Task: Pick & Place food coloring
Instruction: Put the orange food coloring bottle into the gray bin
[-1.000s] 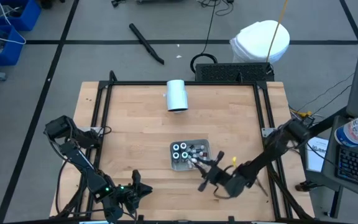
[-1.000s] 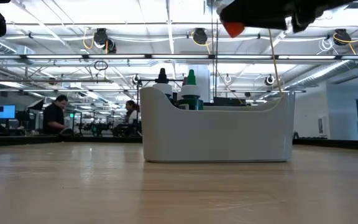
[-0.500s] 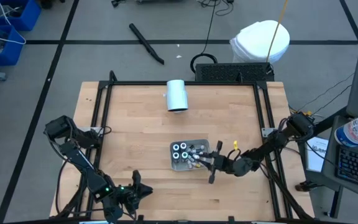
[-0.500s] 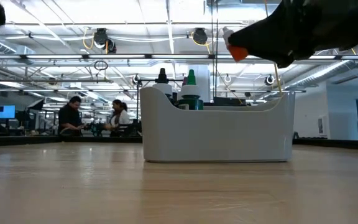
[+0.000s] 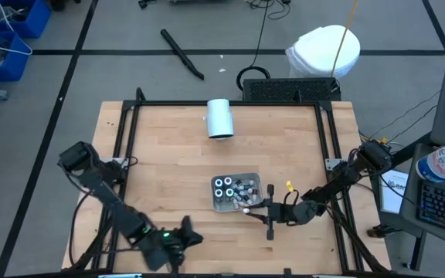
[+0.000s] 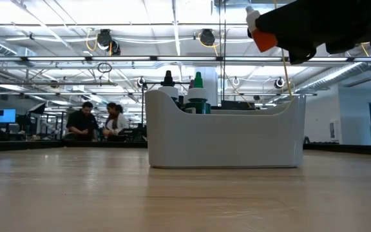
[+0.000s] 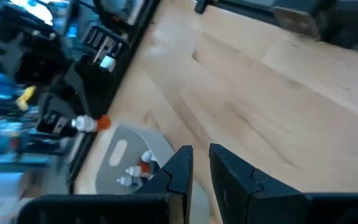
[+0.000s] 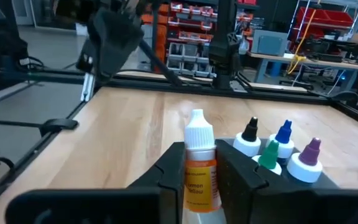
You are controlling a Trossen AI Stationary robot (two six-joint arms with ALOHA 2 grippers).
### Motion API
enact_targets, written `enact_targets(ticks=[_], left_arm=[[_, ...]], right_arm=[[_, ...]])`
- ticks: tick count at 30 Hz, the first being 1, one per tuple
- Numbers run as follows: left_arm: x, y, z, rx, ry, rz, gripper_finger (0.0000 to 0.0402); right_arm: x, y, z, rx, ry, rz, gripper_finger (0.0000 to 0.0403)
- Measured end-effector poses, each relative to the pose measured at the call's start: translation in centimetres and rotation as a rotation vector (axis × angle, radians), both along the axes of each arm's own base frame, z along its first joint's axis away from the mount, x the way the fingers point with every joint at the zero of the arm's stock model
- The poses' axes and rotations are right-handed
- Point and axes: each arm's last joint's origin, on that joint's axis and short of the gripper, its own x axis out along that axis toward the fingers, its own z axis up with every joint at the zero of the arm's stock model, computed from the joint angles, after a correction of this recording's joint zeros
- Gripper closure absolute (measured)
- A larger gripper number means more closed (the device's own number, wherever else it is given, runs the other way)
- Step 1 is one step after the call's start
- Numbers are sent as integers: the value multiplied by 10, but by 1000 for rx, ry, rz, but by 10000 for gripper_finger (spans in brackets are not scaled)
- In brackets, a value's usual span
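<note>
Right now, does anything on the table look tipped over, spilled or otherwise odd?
The white cylinder stands out: it lies on its side near the table's far edge. Four bottles in the grey tray stand upright and smaller ones lie jumbled beside them, no spill shows, and the right gripper holds an orange bottle upright.

One orange food coloring bottle with a white cap is held up in the air, above the tray's near edge. Four other bottles stand upright in the grey tray, showing black, blue, green and purple tips.
</note>
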Motion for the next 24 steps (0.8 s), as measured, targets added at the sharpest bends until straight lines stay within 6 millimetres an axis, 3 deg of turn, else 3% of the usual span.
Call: enact_targets(ticks=[6,10,14,18,24], left_arm=[[48,25,38,-22,101,-179,337],[66,43,47,52,86,-197,302],[74,52,48,69,101,-333,232],[80,55,44,227,65,-354,168],[95,52,32,371,-11,-371,130]], right_arm=[[0,1,-1,-20,7,20,347],[0,3,-1,-8,11,119,347],[0,5,-2,12,21,181,347],[2,2,-4,47,43,163,347],[12,-12,-9,155,101,93,347]])
